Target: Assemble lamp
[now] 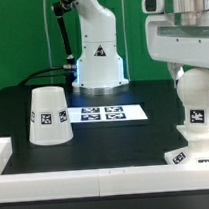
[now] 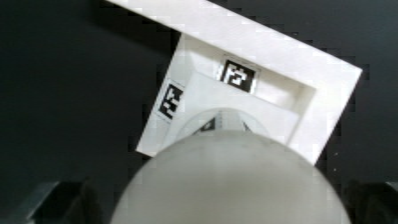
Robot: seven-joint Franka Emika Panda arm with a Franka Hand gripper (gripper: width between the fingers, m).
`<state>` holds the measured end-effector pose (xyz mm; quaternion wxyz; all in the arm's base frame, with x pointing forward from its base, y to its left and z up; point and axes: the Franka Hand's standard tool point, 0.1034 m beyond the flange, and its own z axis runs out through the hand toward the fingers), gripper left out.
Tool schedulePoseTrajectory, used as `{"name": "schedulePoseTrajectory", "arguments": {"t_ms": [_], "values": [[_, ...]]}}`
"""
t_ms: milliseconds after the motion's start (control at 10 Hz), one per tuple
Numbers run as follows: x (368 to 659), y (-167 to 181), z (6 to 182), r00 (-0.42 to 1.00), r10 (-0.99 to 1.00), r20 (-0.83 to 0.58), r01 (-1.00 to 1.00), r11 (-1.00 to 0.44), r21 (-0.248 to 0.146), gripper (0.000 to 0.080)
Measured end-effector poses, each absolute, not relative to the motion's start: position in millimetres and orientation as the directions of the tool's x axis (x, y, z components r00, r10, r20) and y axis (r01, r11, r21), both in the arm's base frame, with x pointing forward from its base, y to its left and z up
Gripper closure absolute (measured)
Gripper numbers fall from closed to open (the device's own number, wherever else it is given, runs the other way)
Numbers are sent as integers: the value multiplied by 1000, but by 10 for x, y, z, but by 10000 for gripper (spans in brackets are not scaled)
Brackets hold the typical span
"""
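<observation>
On the black table [image 1: 14, 103] are three lamp parts: one shade [image 1: 48, 116] at the exterior view's left, mouth down, and one base [image 1: 186, 154] at the right near the white front rim [image 1: 87, 176], with one bulb [image 1: 195, 85] at the top of its neck. One marker board [image 1: 101, 115] lies between them. The gripper [image 1: 191, 67] hangs over the bulb. Its dark fingers [image 2: 59, 203] flank the ball, blurred and cut off, but they do not clamp it. Bare table surrounds the shade
</observation>
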<state>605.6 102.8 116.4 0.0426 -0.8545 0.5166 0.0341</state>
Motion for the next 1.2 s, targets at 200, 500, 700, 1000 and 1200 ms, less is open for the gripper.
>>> {"name": "schedulePoseTrajectory", "arguments": {"t_ms": [200,500,700,1000,1200], "values": [[6053,1080,1168,598,-797,-90,-802,-596,-52,103],[6039,1102,1146,870,-490,-63,-494,-866,-77,101],[6023,1096,1141,926,-371,-65,-376,-923,-78,101],[6024,1092,1137,987,-155,-44,-159,-983,-89,101],[6026,1113,1109,996,85,-1,85,-994,-75,101]]}}
